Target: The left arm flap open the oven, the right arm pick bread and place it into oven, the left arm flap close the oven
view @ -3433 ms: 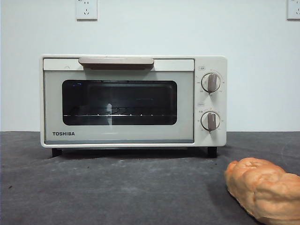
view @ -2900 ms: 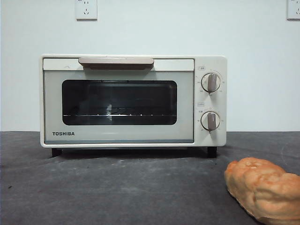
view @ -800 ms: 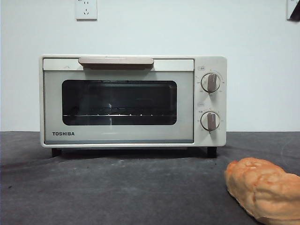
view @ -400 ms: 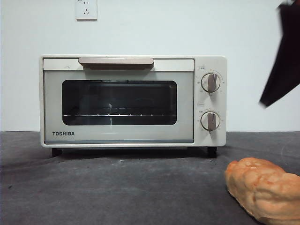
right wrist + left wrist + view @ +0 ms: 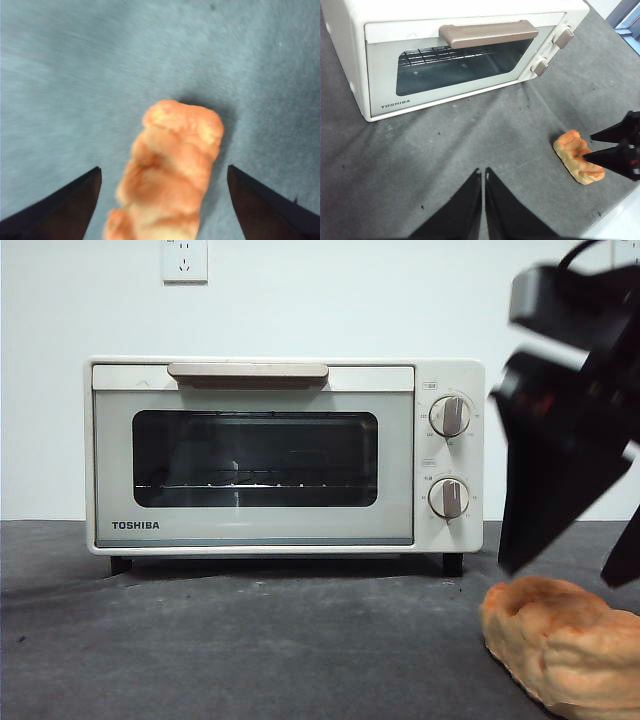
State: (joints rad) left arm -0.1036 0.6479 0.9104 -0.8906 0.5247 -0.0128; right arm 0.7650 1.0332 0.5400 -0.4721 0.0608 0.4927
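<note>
The oven (image 5: 285, 455) stands on the table (image 5: 250, 640) with its door shut, the beige handle (image 5: 248, 373) untouched along the top edge. The bread (image 5: 565, 645) lies on the table in front of the oven and off to its knob side, well apart from it. The right gripper (image 5: 162, 172) hangs above the loaf with its jaws spread wide, one on each side and neither touching the crust; the front view shows it as a large dark shape just over the bread. The left gripper (image 5: 483, 175) hovers over bare table facing the oven door, jaws pressed together.

The step in hand looks like the pick of the bread, though the door is not yet open. To do it well, the right gripper should come straight down so the loaf sits centred between the jaws, across its narrow width, and close gently, since a knobbly loaf may crush or slip. The lift can then wait until the left gripper has hooked the handle and swung the door fully down, otherwise there is nowhere to put the bread.
</note>
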